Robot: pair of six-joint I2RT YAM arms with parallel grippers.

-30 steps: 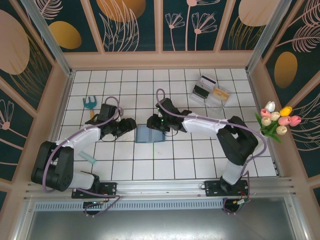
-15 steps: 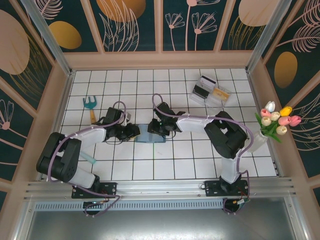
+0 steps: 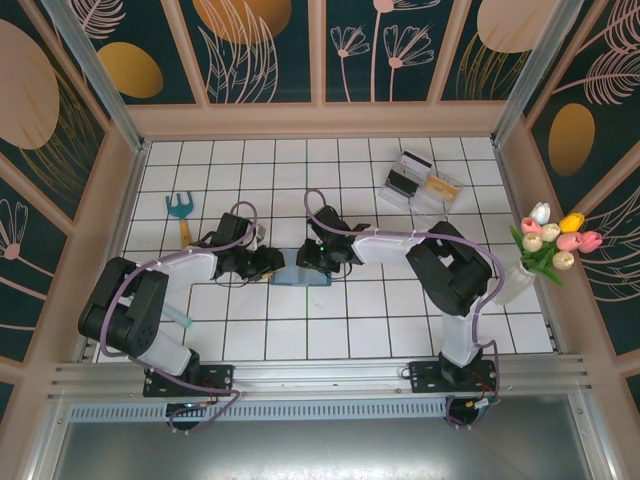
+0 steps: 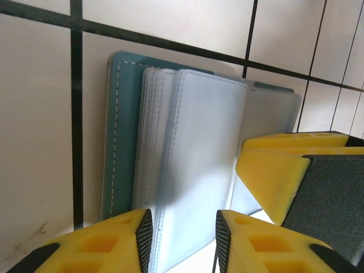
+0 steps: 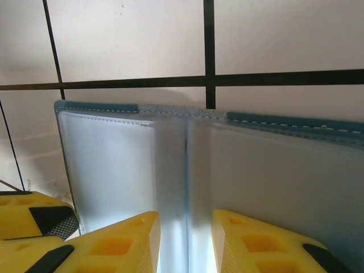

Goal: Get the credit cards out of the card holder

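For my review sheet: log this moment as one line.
card holder: open on tile floor | left gripper: at sleeve edge, jaws astride | right gripper: astride sleeve fold | cards in clear tray

left arm (image 3: pixel 262 262) advanced, reaching card holder (image 3: pixel 300 272)

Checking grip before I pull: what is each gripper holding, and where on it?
Left gripper straddles the clear sleeve pages at one edge of the card holder; right gripper straddles its centre fold. Whether either is clamped cannot be told.
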